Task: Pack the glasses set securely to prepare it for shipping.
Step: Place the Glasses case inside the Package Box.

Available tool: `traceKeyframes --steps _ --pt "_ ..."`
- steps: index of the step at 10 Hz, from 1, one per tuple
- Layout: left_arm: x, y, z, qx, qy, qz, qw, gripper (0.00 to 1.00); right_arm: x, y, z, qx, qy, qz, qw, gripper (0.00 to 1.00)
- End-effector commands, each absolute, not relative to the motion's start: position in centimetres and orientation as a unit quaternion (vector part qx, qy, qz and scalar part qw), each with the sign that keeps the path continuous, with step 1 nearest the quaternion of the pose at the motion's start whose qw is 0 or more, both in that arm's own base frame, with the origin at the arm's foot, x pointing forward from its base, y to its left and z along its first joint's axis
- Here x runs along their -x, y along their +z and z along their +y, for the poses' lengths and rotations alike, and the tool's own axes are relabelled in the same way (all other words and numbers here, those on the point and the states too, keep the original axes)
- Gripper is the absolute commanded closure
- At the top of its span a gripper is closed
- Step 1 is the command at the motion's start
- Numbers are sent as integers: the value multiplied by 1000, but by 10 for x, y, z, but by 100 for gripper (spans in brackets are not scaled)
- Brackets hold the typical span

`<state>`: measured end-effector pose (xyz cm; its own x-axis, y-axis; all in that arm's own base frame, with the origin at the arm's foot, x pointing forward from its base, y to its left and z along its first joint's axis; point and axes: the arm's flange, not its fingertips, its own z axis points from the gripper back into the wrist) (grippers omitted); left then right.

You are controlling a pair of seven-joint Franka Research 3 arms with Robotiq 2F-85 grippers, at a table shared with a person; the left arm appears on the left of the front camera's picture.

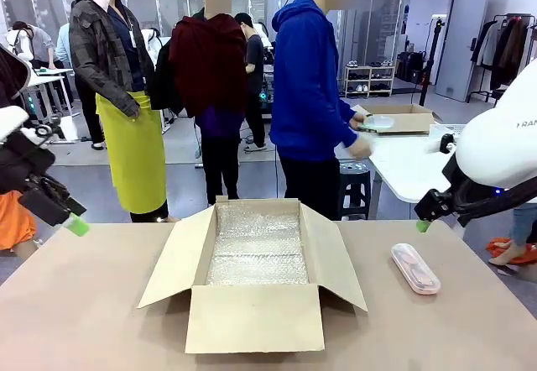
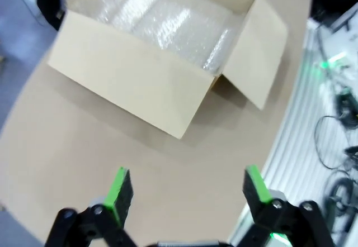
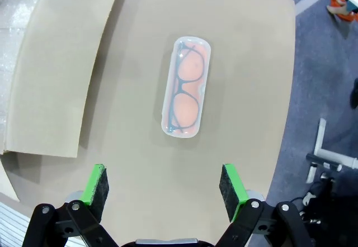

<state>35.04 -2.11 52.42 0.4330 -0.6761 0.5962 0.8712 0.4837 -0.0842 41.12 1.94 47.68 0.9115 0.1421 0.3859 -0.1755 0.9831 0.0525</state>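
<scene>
Pale pink, the flat oblong plastic glasses case (image 3: 186, 86) lies on the tan table (image 3: 246, 51) ahead of our right gripper (image 3: 163, 181), centred between its spread fingers, long axis pointing away from them. Our left gripper (image 2: 187, 186), spread too and empty, hangs farther off.
</scene>
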Motion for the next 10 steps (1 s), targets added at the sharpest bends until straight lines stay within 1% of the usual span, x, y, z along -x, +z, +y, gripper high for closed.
traceKeyframes --steps 1,2,5,6,10 --pt "-344 517 -16 221 -461 -261 819 0 -418 482 29 -43 73 -198 977 0" --pt "-350 524 -21 194 -470 -251 824 0 -411 477 19 -43 81 -194 977 0" --pt "-350 524 -21 194 -470 -251 824 0 -415 476 19 -44 79 -192 977 0" --pt "-350 524 -21 194 -470 -251 824 0 -433 465 18 -72 90 -149 982 0" --pt "-350 524 -21 194 -470 -251 824 0 -480 422 22 -72 59 -94 991 0"
